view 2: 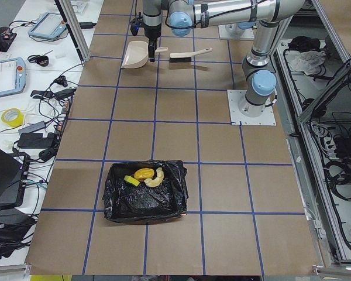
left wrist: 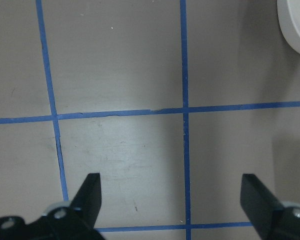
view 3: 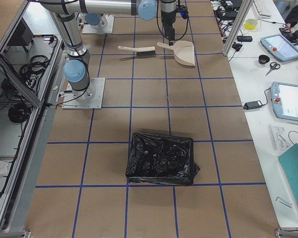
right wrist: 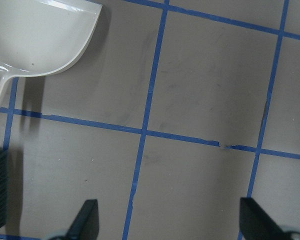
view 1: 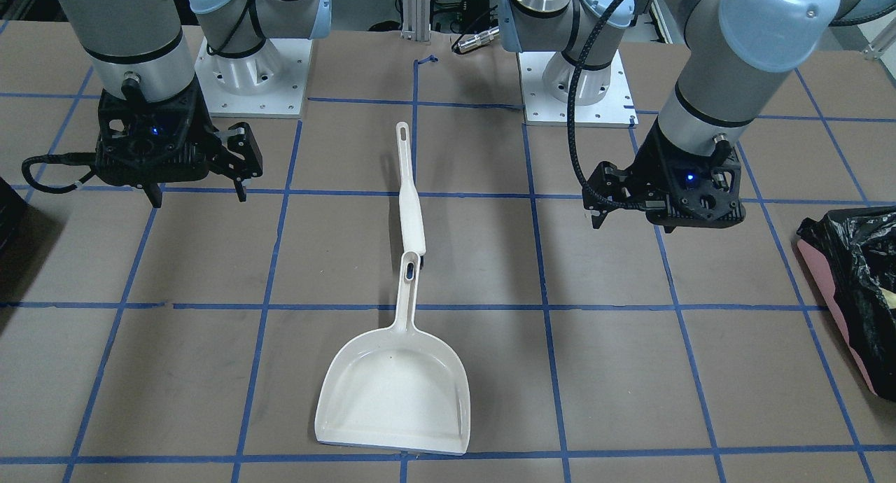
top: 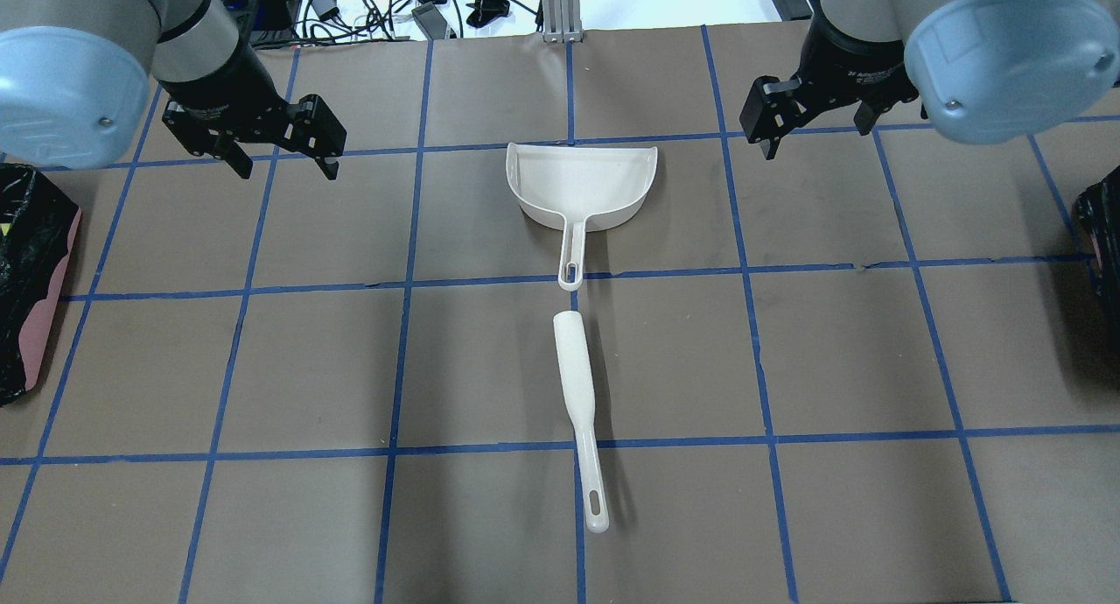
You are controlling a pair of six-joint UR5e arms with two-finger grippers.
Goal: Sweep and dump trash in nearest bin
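Hovering wide open and empty, left gripper [left wrist: 172, 195] and right gripper [right wrist: 170, 216] are flanking a white plastic dustpan [top: 582, 179] and brush [top: 573, 368]; trash [view 2: 144, 174] is lying in the crinkly black-bagged bin [view 2: 143, 202].

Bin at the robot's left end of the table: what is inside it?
In the bag-lined bin lie three pieces: a yellow-green sponge wedge, an amber-orange lump and a pale yellow, curved piece. Anything buried beneath them or under the folds cannot be seen.
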